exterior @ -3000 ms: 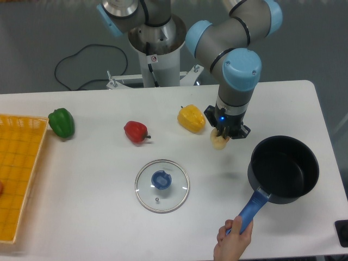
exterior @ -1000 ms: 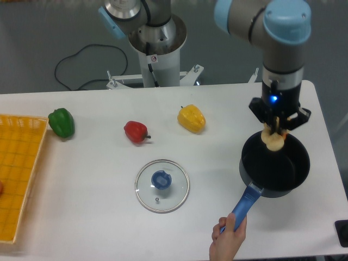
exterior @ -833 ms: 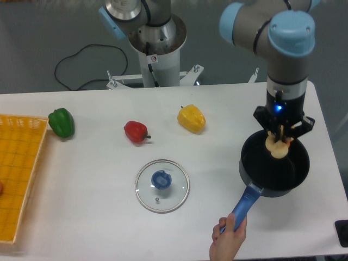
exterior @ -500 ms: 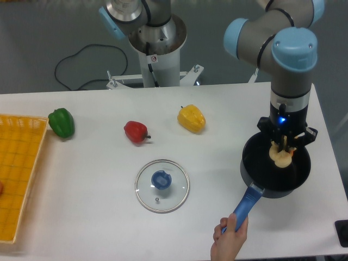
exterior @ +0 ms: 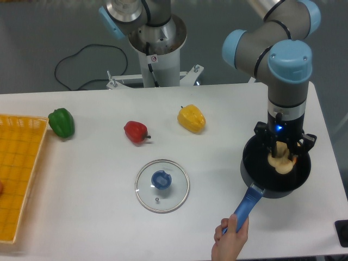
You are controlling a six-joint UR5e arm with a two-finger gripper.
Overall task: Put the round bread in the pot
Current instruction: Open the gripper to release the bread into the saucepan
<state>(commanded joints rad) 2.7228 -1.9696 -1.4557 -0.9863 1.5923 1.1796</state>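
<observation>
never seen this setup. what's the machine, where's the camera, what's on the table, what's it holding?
It is a single grey-and-blue robot arm bolted to a post behind a white table. One fixed camera looks down at the table from the front, high up.

The arm ends in a two-finger gripper, which is held above the pot, a black saucepan with a long blue handle. Between the fingers sits the round bread, a small pale roll, above the pot. The fingers are opening to let it go.

A person's hand at the bottom edge grips the end of the pot's handle.

Also on the table: a yellow pepper, a red pepper, a green pepper, a glass lid with a blue knob, and a yellow basket at the left edge.
</observation>
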